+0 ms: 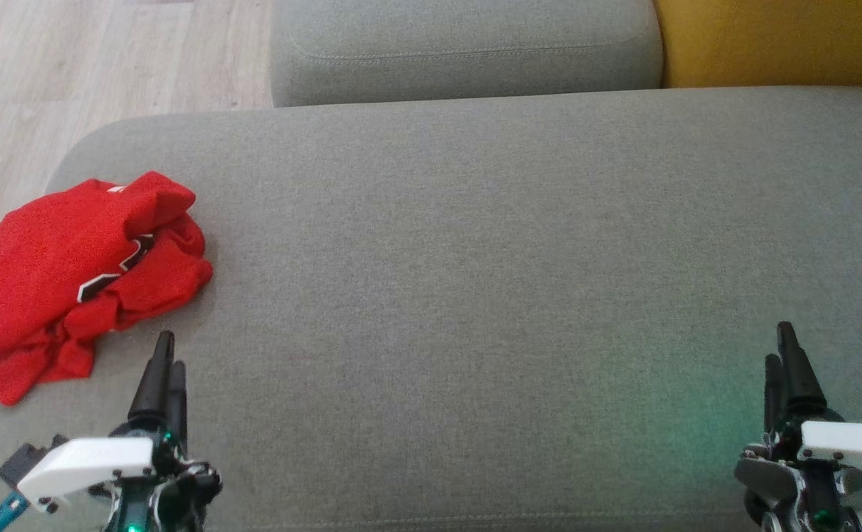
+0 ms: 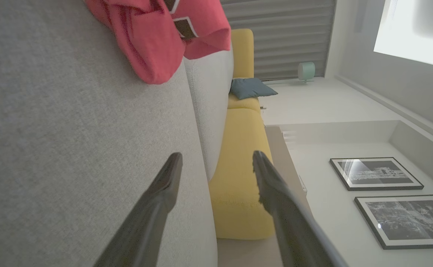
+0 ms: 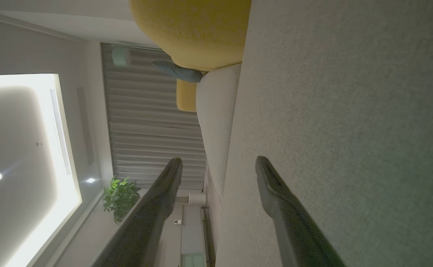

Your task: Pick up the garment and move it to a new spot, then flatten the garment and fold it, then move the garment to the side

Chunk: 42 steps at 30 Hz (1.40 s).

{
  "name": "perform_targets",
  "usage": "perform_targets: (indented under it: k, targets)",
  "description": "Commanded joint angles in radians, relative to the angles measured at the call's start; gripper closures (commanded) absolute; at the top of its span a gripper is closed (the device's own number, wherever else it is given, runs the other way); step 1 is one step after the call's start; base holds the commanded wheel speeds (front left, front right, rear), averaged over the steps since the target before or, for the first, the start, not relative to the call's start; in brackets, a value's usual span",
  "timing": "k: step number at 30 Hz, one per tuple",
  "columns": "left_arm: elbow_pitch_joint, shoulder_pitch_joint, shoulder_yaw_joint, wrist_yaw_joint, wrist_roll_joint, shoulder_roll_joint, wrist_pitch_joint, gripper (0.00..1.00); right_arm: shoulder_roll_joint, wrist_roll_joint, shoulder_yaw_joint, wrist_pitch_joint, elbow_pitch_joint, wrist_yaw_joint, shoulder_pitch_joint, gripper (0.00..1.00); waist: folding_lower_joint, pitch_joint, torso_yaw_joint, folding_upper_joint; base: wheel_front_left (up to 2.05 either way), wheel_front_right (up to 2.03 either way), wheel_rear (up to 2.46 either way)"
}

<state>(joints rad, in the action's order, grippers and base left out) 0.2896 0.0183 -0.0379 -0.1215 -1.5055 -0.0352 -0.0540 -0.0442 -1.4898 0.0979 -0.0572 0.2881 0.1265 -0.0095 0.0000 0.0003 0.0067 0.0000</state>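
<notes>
I can't read the black-and-white print on the garment [image 1: 69, 273]: it's folded in, and the frame's edge clips the cloth. It's a crumpled red heap at nine o'clock on the grey cushion [image 1: 475, 295], near my left gripper [image 1: 172, 351], whose fingers are apart and empty. The right gripper [image 1: 778, 342], at five o'clock, is apart too.

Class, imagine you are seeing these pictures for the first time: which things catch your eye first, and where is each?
The crumpled red garment stands out most, bunched at the left end of the wide grey sofa seat. Next come the two open, empty grippers: the left gripper just short of the garment, the right gripper at the lower right. A yellow cushion glows at the top right.
</notes>
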Motion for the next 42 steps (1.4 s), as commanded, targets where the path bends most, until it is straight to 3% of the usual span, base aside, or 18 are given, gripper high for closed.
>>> perform_targets:
  k: [1, 22, 42]
  targets:
    - [-0.04, 0.061, 0.002, -0.003, 0.009, -0.019, 0.007, 0.0, -0.019, 0.01, -0.008, 0.007, -0.041, 0.001, -0.046, 0.0, 0.0, 0.0, 0.0, 0.0, 0.0, 0.0, 0.0]
    - [-0.111, 0.083, 0.046, -0.002, 0.382, -0.042, 0.071, 0.0, -0.034, 0.415, -0.045, 0.019, -0.151, 0.002, -0.037, 0.0, 0.0, -0.01, 0.008, 0.0, 0.0, 0.0, 0.0]
    - [-0.123, 0.093, 0.113, 0.026, 0.681, -0.077, 0.127, 0.0, -0.036, 0.675, -0.09, 0.033, -0.186, 0.002, -0.014, 0.0, 0.0, -0.021, 0.013, 0.0, 0.0, 0.0, 0.0]
